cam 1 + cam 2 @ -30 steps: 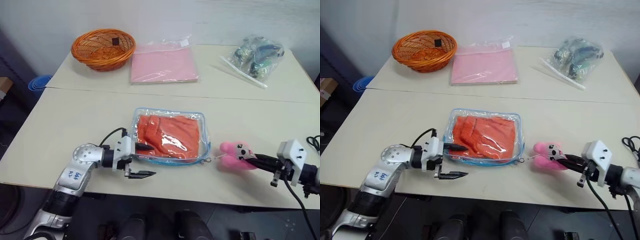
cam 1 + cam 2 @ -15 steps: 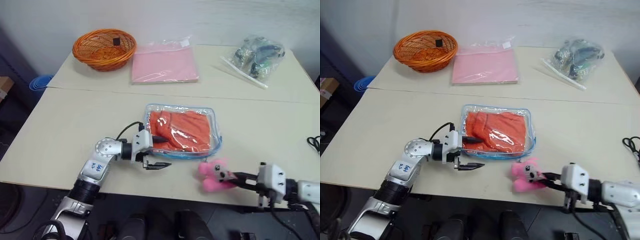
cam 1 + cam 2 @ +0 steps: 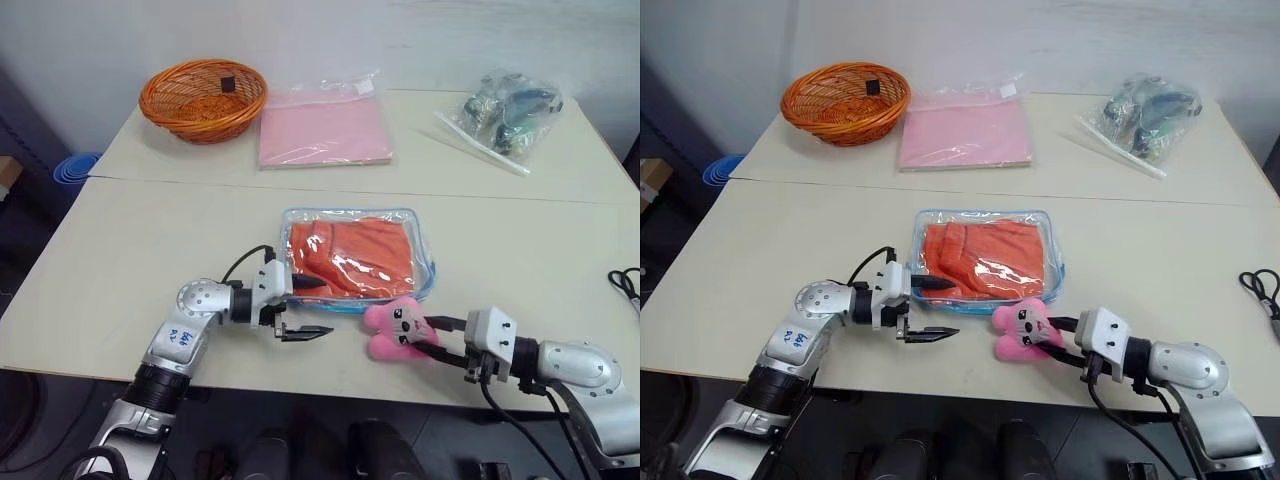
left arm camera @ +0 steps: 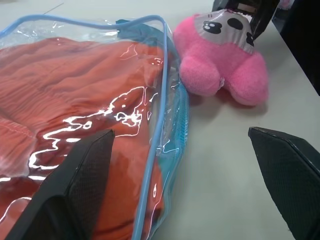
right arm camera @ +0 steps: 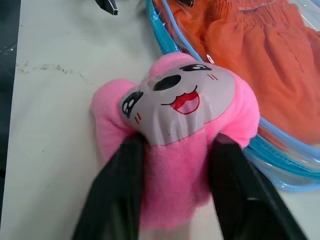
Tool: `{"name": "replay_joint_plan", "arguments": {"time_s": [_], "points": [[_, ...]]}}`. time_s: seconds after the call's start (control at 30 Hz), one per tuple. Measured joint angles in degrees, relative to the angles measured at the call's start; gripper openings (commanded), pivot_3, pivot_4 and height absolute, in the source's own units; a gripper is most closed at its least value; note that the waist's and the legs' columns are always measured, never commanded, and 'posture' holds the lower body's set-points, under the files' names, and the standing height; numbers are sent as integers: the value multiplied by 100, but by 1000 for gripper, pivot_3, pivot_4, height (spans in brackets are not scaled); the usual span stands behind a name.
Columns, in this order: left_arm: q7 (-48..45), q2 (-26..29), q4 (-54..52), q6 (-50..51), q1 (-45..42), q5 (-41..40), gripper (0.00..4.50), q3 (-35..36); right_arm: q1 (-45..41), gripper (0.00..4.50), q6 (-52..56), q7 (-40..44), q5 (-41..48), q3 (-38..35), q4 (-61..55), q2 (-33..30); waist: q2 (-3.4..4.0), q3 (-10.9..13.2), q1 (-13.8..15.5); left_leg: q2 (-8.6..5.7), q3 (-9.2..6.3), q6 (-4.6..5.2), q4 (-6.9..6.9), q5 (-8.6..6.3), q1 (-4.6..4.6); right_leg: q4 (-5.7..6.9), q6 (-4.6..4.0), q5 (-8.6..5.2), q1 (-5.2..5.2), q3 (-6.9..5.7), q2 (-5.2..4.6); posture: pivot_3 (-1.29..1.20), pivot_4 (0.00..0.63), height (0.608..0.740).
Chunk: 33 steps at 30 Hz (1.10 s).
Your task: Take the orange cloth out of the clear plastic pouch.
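Pouch (image 3: 358, 255) lies flat mid-table near the front edge, cloth (image 3: 350, 256) still fully inside it, filling most of it. My left gripper (image 3: 304, 306) sits at the pouch's left front corner, jaws wide apart and holding nothing; one finger (image 4: 75, 185) lies over the pouch edge, the other (image 4: 287, 170) sits off it above bare table. In the left wrist view the blue zipper trim runs between my two fingers.

My right gripper (image 3: 1062, 336) is at the pouch's front right, one finger each side of a pink plush (image 5: 175, 150). Fingers (image 5: 117, 200) touch its sides but stand partly parted; I cannot tell whether they actually hold it. The plush rests on the table, touching the pouch's front edge, so it crowds that side.

Further back, well apart from the pouch: orange basket (image 3: 204, 98) at the far left, bag with a pink sheet (image 3: 325, 128) beside it, bag of dark items (image 3: 505, 112) at the far right.
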Motion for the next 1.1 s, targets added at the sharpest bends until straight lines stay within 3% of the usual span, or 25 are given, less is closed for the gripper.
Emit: {"name": "replay_joint_plan", "arguments": {"time_s": [0.1, 0.33, 0.47, 0.5, 0.57, 0.7, 0.8, 1.03, 1.1], "points": [[-285, 326, 4, -51, 0, -185, 4500, 212, 427, 3836, 82, 429, 657, -571, -110, -264, 0, 0, 11, 0, -1, 3, -4, -2, -2, -9, 0, 0, 2, -2, 0, 0, 150, 740], [-941, 975, -9, -79, 65, -706, 4500, 798, 1077, 3836, 360, 1053, 1463, -1718, -160, -679, -1, 1, -8, 0, 1, 7, -6, -4, 0, -14, 0, 0, 6, 0, -3, 0, 150, 740], [-1151, 1356, -289, 233, 386, -1072, 4500, 1134, 620, 3836, 172, 1334, 1401, -1898, 681, -869, -2, 2, -27, 3, 4, 13, -6, -7, 2, -16, -2, -1, 6, 4, -4, 0, 150, 740], [-1156, 1411, -344, 317, 464, -1109, 4500, 1165, 440, 4016, 101, 1353, 1332, -1877, 875, -874, -3, 2, -23, 3, 3, 13, -7, -7, 3, -16, -3, -1, 6, 3, -4, 0, 150, 740], [-1146, 1468, -494, 444, 698, -1196, 4500, 1221, -276, 4418, -602, 1347, 739, -1594, 1718, -976, -2, 2, -45, 3, 10, 14, -5, -7, 5, -17, -3, -1, 6, 7, -6, 0, 150, 740], [-1003, 1412, -876, 521, 1078, -1208, 4500, 1205, -1847, 4464, -2403, 954, -805, -706, 3298, -991, 12, 10, -54, 3, 14, 8, -6, -4, -2, -11, -4, -2, -8, 6, -6, 0, 150, 740], [-859, 1276, -1196, 552, 1178, -1219, 4500, 1146, -2663, 4464, -3177, 789, -1401, -60, 3762, -777, 12, 10, -63, 5, 11, 5, -12, -3, -5, -7, -4, -2, -16, 3, -2, 0, 150, 740], [-516, 1096, -1610, 609, 1421, -1182, 4500, 931, -3528, 4464, -4340, 718, -1762, 885, 4343, -368, 12, 11, -7, 3, 12, 6, -2, -3, -22, -8, -3, -1, -26, 1, -5, 0, 150, 740], [-432, 1059, -1626, 641, 1425, -1176, 4500, 881, -3627, 4087, -4441, 779, -1688, 987, 4401, -368, 12, 11, -12, 4, 11, 6, -2, -3, -21, -9, -3, -1, -25, 1, -6, 0, 150, 740]]}}
